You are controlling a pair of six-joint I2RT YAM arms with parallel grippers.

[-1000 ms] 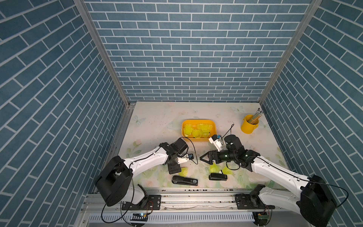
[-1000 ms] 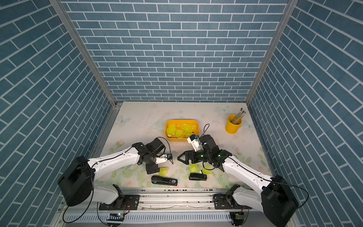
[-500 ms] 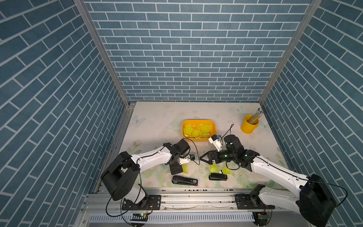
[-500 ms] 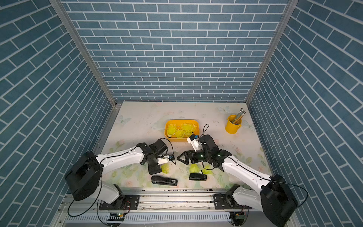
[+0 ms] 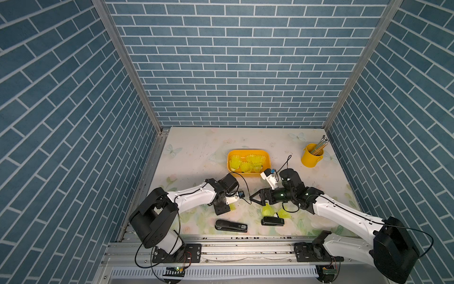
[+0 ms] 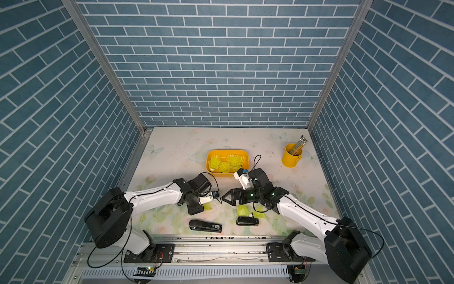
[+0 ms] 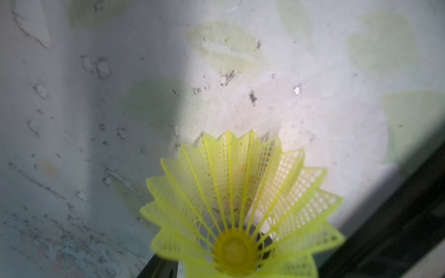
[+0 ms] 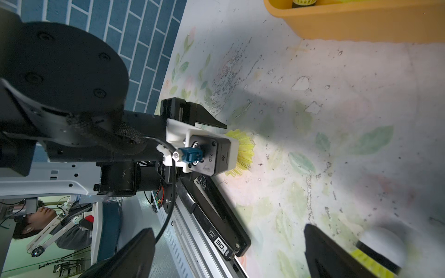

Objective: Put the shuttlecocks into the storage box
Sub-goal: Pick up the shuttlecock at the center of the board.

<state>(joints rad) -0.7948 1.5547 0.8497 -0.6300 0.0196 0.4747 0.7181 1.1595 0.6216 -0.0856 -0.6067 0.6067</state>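
The yellow-orange storage box (image 5: 248, 151) (image 6: 227, 150) sits mid-table with several neon shuttlecocks (image 5: 248, 162) inside. My left gripper (image 5: 227, 207) (image 6: 200, 207) (image 7: 224, 264) points down at the table in front of the box. Its jaws are closing on the narrow end of a shuttlecock (image 5: 233, 207) (image 7: 240, 192) (image 8: 244, 149), whose skirt hides most of the fingers. My right gripper (image 5: 254, 198) (image 8: 228, 255) hovers wide open just to the right, with nothing between its fingers. Two loose shuttlecocks (image 5: 267, 210) (image 5: 283, 214) lie under the right wrist.
Two black staplers (image 5: 231, 226) (image 5: 272, 221) lie near the front edge, one right beside the loose shuttlecocks. A yellow cup of pencils (image 5: 310, 157) stands at the back right. The metal rail (image 5: 221, 248) runs along the front, and brick walls close in three sides.
My left gripper's jaws have narrowed around the shuttlecock, and its arm has shifted slightly forward. The right arm has stayed in place, open.
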